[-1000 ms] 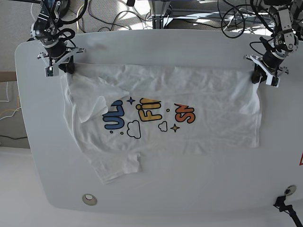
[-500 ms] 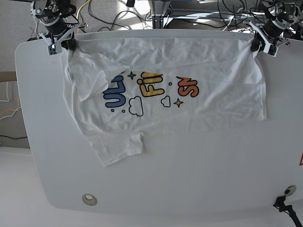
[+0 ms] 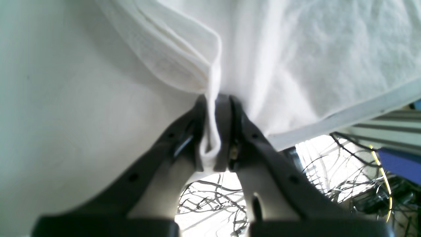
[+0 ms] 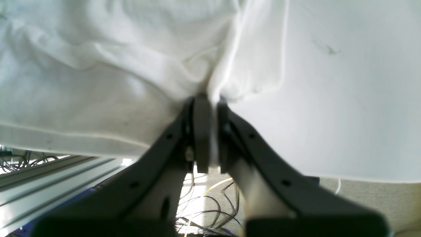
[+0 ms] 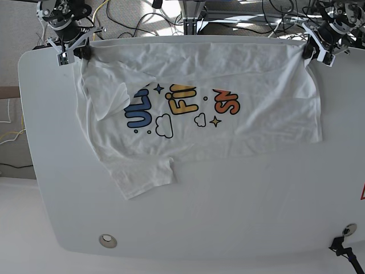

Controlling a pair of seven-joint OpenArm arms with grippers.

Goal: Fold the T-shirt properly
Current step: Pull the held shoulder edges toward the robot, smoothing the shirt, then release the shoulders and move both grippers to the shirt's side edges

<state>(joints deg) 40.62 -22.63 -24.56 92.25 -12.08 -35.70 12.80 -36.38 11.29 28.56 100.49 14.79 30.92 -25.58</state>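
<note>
Along the far edge of the white table (image 5: 188,228) the T-shirt (image 5: 251,97) is held partly raised, print side up, stretched between the two hands. At the left of the base view, the right hand (image 5: 77,52) is raised at the table's far corner, clamped tight on the shirt's corner; its wrist view shows white cloth (image 4: 131,65) bunched between the closed dark fingers (image 4: 200,131). From there the cloth runs across, one sleeve folded in over the chest and the other sleeve sticking out toward the near side. Blue, yellow and orange-red letters sit mid-chest with small clouds and stars, partly broken by wrinkles. At the right, the left hand (image 5: 311,51) pinches the opposite far corner shut, a fold of fabric (image 3: 296,65) squeezed between its fingers (image 3: 223,125). That end of the shirt drapes down the table in a straight hem.
</note>
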